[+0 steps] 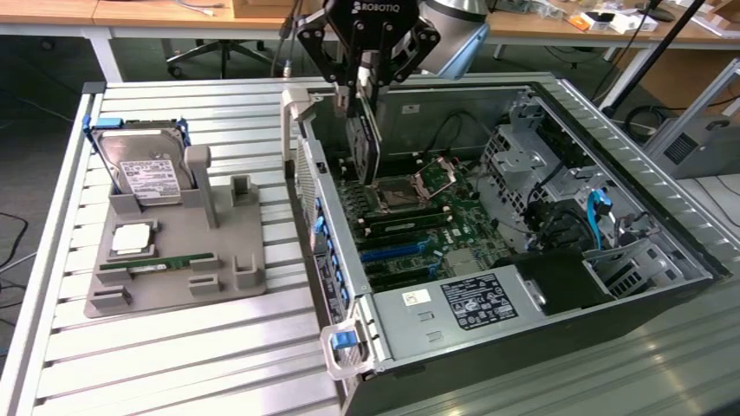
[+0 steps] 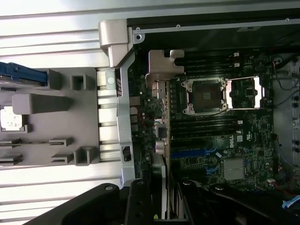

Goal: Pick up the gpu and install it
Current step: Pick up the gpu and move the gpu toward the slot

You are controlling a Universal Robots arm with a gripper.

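Arm pointing straight down into the open computer case (image 1: 555, 347) on the worktop (image 1: 173, 347); end effector (image 1: 360, 94) clamped on the gpu (image 1: 370, 143), held upright on edge over the motherboard (image 1: 434, 221), bracket toward the case's rear wall.

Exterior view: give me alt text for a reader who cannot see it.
The gripper holds the gpu on edge over the motherboard of an open computer case. On the exterior view's left, a grey parts holder on the slatted table carries a hard drive and a RAM stick.
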